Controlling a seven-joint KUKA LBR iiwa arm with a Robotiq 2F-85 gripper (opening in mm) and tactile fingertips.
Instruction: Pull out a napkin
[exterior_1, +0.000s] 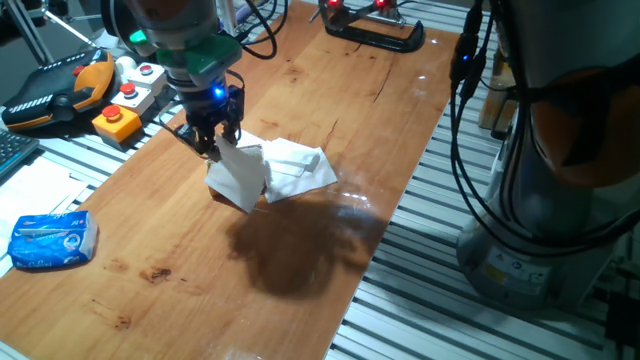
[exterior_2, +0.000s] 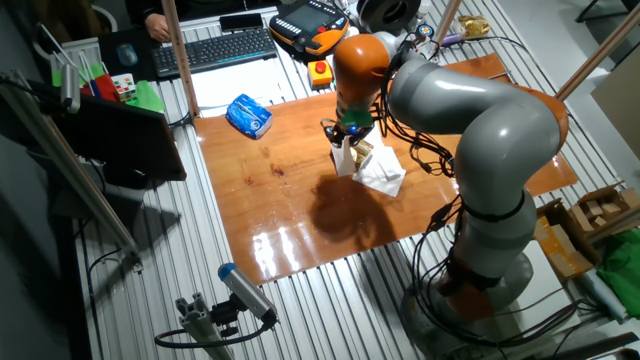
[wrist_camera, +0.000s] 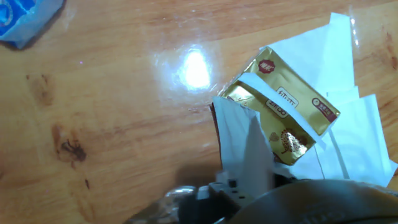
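Note:
My gripper is closing on the top of a white napkin that hangs creased below it, over the wooden table. In the hand view the napkin rises beside the shiny gold pack toward the gripper at the bottom edge; its lower end seems to lie at the pack's side. The pack lies on the table on other loose white sheets. These sheets spread to the right of the gripper. The other fixed view shows the gripper and the pack.
A blue-and-white tissue packet lies near the table's left edge, also seen in the other fixed view. A yellow emergency-stop box, a teach pendant and a keyboard sit beyond the table. A black clamp is at the far end.

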